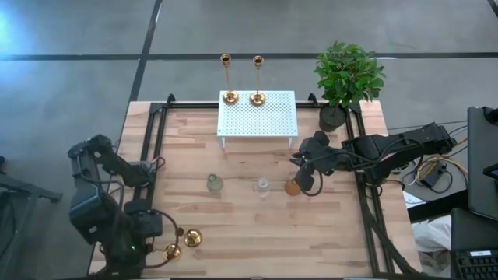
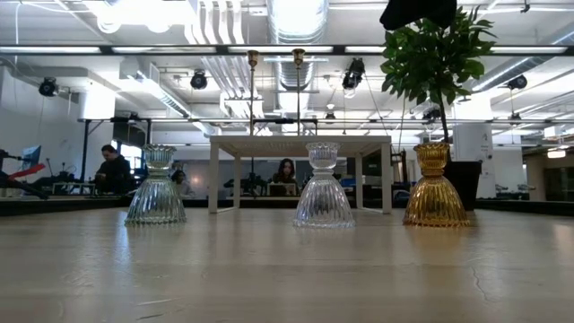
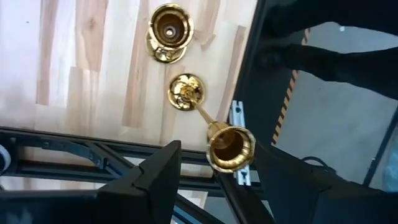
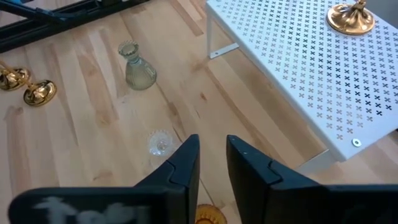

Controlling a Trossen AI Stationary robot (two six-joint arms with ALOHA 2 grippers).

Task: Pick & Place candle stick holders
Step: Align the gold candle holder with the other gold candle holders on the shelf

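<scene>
left end effector [image 3: 211, 180] apart around a candlestick [image 1: 173, 250] at tabletop [image 1: 257, 233] corner | right end effector [image 4: 212, 165] nearly together beside rack [image 1: 257, 117] | rack holds two candlesticks

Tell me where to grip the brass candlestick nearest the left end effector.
Grip the thin stem of the candlestick, probably from above, fingers either side of it. It stands upright by the table's near left edge; base and cup are wider, and a second candlestick stands close beside it.

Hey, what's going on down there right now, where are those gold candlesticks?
Left gripper open around one candlestick at table's front-left corner. Another beside it; two on white shelf. Right gripper idle over glass holders.
</scene>
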